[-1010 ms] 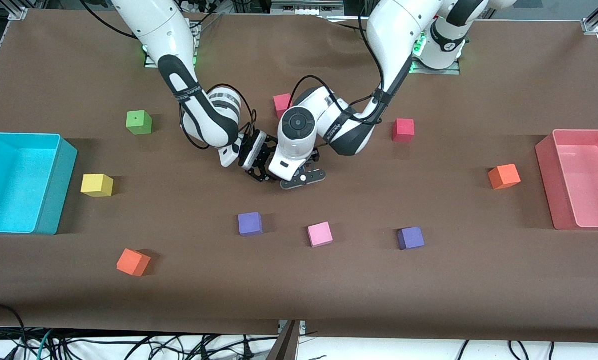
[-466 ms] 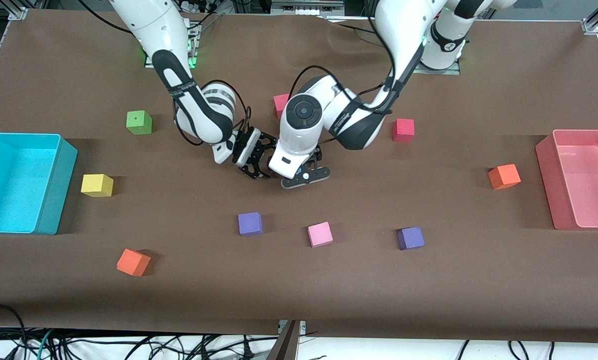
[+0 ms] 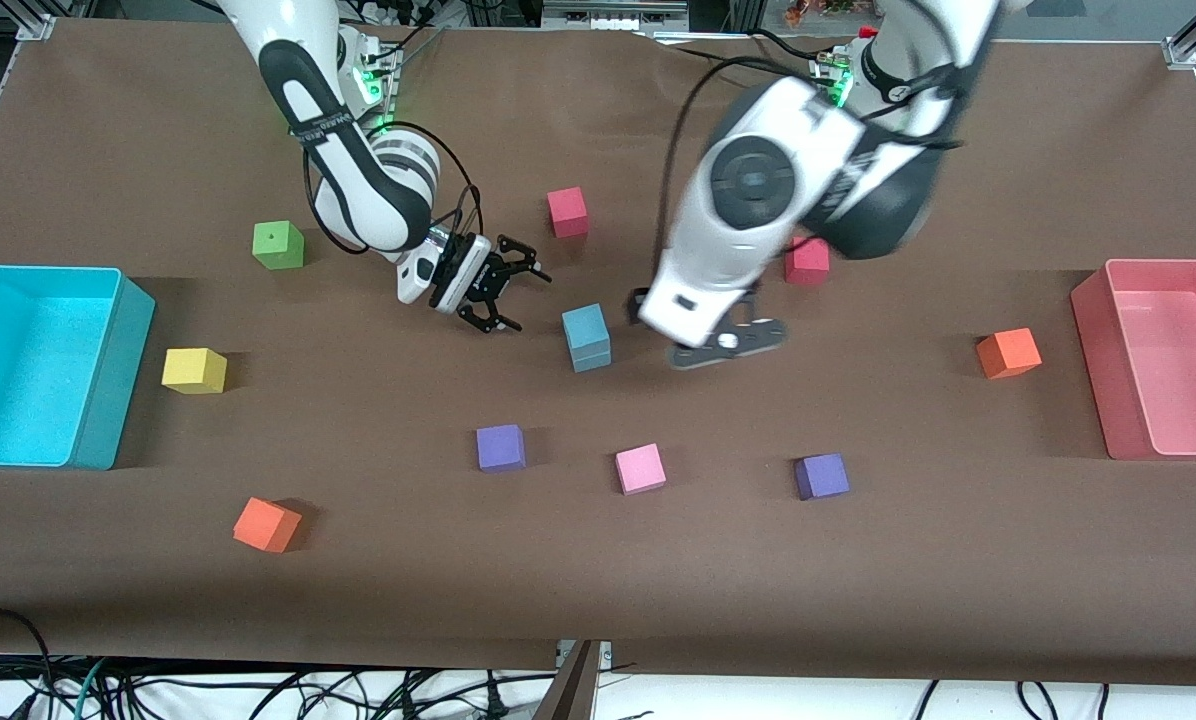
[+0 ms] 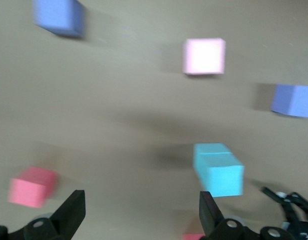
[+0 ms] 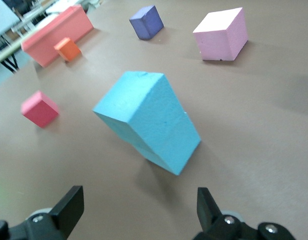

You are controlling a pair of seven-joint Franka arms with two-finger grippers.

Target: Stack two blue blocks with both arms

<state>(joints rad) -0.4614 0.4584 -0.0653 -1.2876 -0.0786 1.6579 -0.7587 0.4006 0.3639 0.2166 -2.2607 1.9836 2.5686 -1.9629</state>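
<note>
Blue blocks (image 3: 586, 337) stacked, seam faint, both tools open

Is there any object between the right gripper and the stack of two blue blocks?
Nothing visible is. The right gripper, fingers open, hangs beside the two blue blocks, already stacked, with only bare table between them. The left gripper, also open, is toward the left arm's end.

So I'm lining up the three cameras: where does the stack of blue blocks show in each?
Front view: blue stack at mid-table, between the two grippers.
Left wrist view: stack just above the jaws.
Right wrist view: stack centred, leaning in the picture.
Shared landmark: pink cube.
</note>
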